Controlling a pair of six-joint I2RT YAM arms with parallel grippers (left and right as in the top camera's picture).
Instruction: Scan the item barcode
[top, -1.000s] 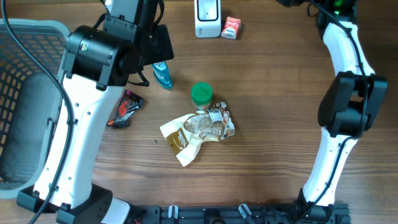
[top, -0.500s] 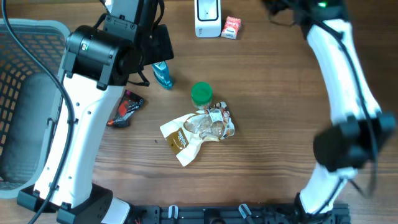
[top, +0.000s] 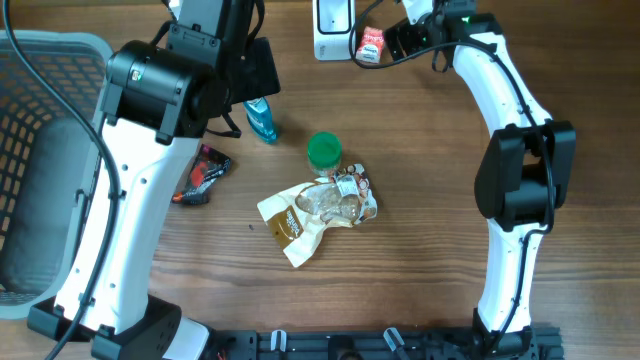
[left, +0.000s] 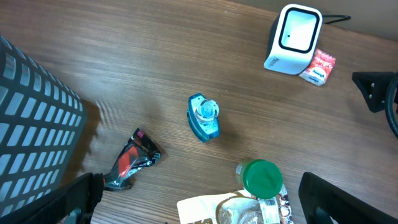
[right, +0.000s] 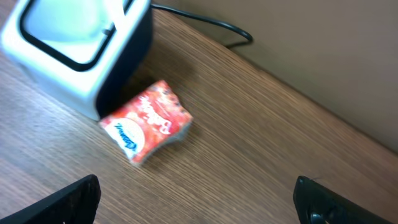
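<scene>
Your right gripper (right: 199, 202) is wide open and holds nothing. It hangs over the far side of the worktop (top: 430, 230), at about 1 o'clock in the overhead view, just to 3 o'clock of the red packet (right: 146, 122). That packet lies flat, right against the 3 o'clock side of the white scanner (top: 333, 25), which stands at 12 o'clock with its cable (right: 205, 22) running off behind it. Your left gripper (left: 199, 199) is also wide open and empty, above the worktop at about 11 o'clock. Below it you see a blue bottle (left: 203, 117) standing upright, a green-lidded jar (left: 261, 178) at the bottle's 4 o'clock and a dark wrapper (left: 130, 162) at its 7 o'clock. The jar sits at the 12 o'clock edge of a heap of crumpled bags (top: 318, 212) in the centre. A basket (top: 60, 42) stands at 9 o'clock.
</scene>
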